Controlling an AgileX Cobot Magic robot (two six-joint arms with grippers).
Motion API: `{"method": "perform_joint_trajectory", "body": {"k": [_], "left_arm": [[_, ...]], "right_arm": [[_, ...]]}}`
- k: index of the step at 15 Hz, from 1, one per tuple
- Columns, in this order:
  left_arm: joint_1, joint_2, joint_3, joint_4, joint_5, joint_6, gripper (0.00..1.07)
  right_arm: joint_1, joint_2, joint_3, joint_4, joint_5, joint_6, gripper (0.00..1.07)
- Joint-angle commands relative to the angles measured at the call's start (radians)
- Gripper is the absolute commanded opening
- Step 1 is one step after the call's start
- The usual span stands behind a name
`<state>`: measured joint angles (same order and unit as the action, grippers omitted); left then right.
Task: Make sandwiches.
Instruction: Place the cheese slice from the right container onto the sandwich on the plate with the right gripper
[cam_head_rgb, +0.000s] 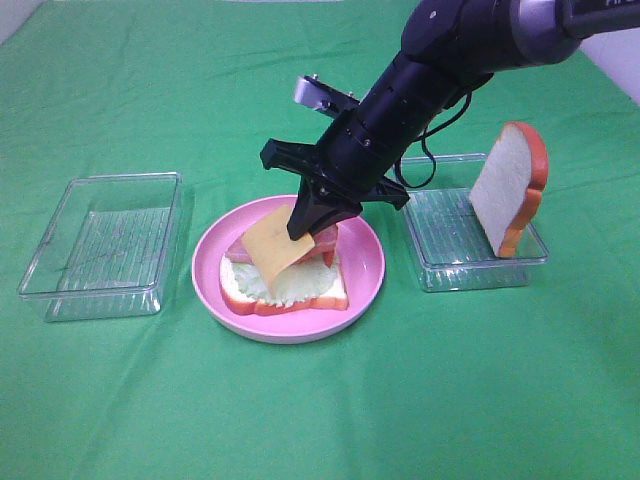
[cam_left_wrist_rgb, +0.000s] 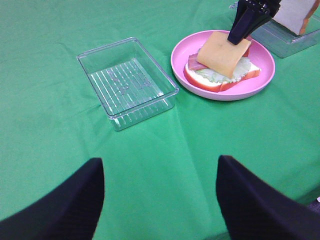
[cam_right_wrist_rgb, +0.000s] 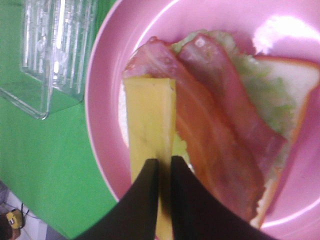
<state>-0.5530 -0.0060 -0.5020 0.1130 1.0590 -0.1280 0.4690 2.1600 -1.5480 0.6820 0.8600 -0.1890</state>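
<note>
Front of counter (cam_head_rgb: 320, 420): bare cloth from edge to edge, open passage. Left tool (cam_left_wrist_rgb: 160, 162) hangs high over it, jaws part open, nothing between them.
Left tray (cam_head_rgb: 125, 177): walls stand up, inside bare. Strip of cloth between it and plate (cam_head_rgb: 365, 262).
Over plate: blocked. Right arm (cam_head_rgb: 440, 60) slants in from far right, its tool (cam_head_rgb: 303, 228) pinching cheese (cam_head_rgb: 270, 248) above sandwich (cam_head_rgb: 290, 290).
Right tray (cam_head_rgb: 445, 225) just beside plate. Bread slice (cam_head_rgb: 508, 185) stands upright at its right end; left part free.
</note>
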Motion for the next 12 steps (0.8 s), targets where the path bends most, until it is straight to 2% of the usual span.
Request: {"method": "perform_joint_trajectory", "body": {"k": [1,4,5,8,12], "left_arm": [[-0.003,-0.008,0.001,-0.004,-0.008,0.003,0.62],[-0.003,-0.008,0.001,-0.004,-0.008,0.003,0.62],[-0.003,-0.008,0.001,-0.004,-0.008,0.003,0.62],[-0.003,-0.008,0.001,-0.004,-0.008,0.003,0.62],[-0.003,-0.008,0.001,-0.004,-0.008,0.003,0.62]], "right_arm": [[-0.002,0.002,0.007,-0.052,-0.017,0.042,0.22],[-0.002,0.002,0.007,-0.067,-0.032,0.059,0.44],[-0.002,0.001,0.007,-0.068,-0.04,0.061,0.56],[-0.002,0.001,0.005,-0.082,-0.04,0.06,0.63],[-0.002,-0.032,0.005,-0.12,-0.031,0.052,0.64]]}}
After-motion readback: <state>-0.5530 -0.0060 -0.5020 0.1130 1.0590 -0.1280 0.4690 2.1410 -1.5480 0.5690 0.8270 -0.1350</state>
